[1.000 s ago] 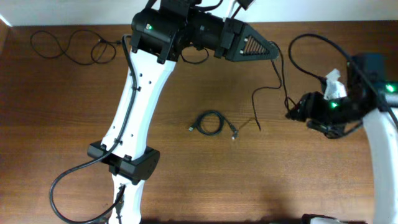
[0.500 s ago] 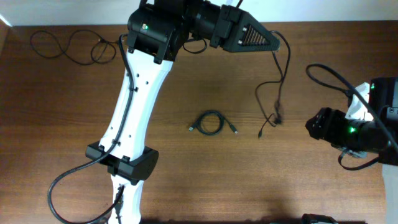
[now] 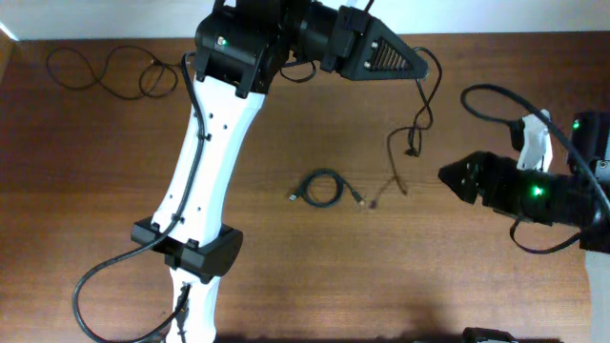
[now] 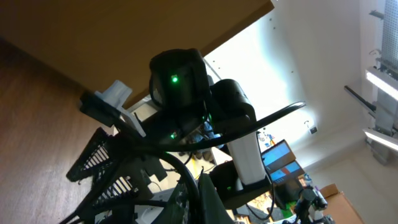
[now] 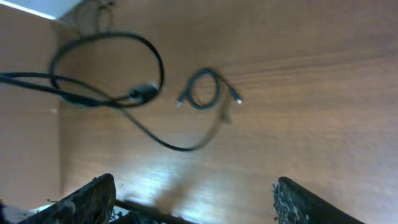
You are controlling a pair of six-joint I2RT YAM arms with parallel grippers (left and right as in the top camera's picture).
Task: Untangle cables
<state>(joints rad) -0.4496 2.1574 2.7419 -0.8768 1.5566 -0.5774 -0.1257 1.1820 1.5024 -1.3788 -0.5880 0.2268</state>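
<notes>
So on the table (image 3: 95, 238), the coiled cable (image 3: 321, 188) sits pretty much dead centre. A loose cable (image 3: 110, 71) is sprawled way off in the far left corner, well apart from the coil. The left claw (image 3: 420, 69) is over the far side, right of centre. A dangling cable (image 3: 416, 119) drops from it, and its lower end lands just right of the coil. The right claw (image 3: 446, 176) is further right again, near that strand.
</notes>
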